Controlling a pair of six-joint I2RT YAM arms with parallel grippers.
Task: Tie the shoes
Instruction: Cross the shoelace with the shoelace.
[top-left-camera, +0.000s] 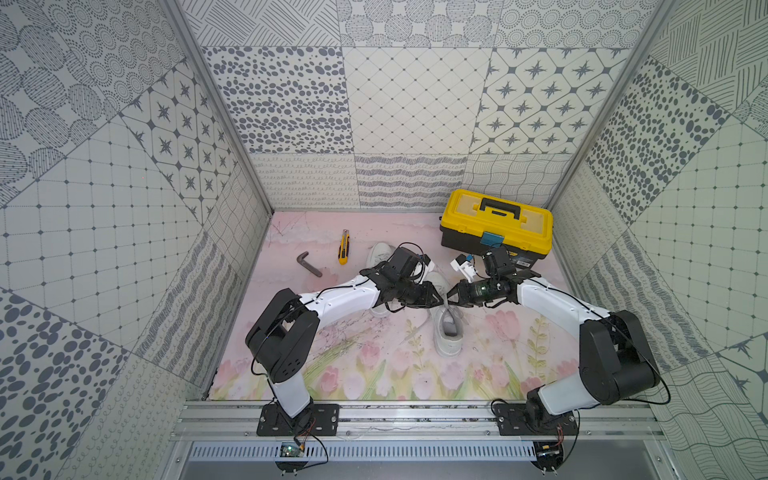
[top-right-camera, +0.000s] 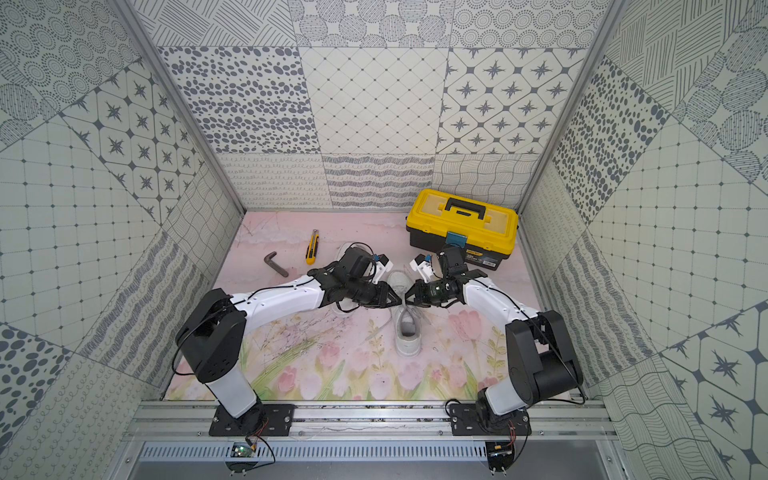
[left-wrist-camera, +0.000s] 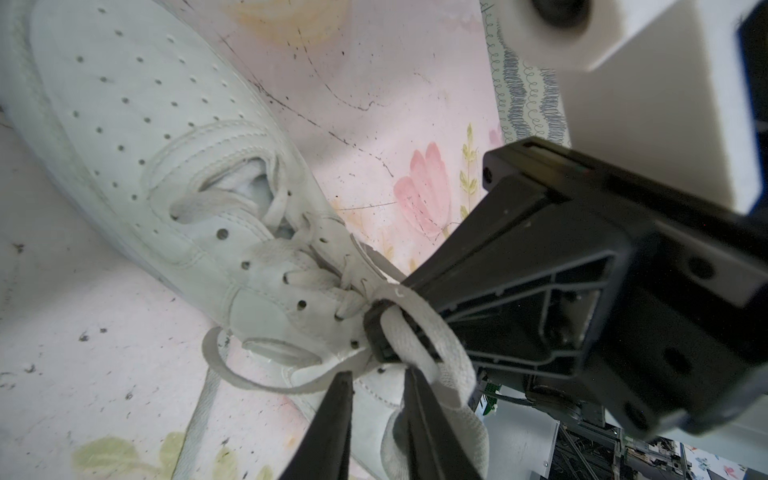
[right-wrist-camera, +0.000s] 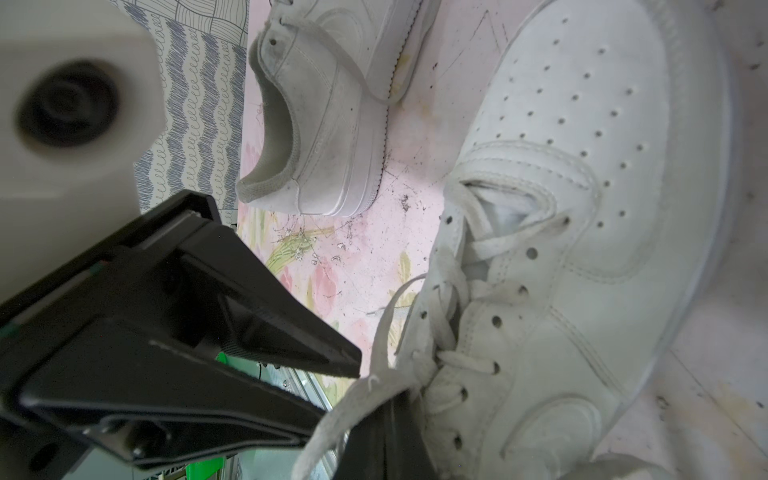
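On the counter (top-left-camera: 365, 374), the nearer shoe (top-left-camera: 448, 336) points its toe to 12 o'clock. Over its tongue, the right claw (top-left-camera: 452, 300), reaching from 3 o'clock, is pressed together, pinching a lace (left-wrist-camera: 419, 336). The left claw (top-left-camera: 439, 301), from 9, stands narrowly spread. The farther shoe (top-left-camera: 379, 251) lies at 11 o'clock.

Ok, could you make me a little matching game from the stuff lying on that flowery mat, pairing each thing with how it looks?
Things:
1. toolbox
2. box cutter
3. hex key
4. laced shoe

Looks:
a. white all over
b. dark grey, bent like an L
c. yellow lid with a black carry handle
d. slim, yellow and black

Pairs: 1-c, 2-d, 3-b, 4-a
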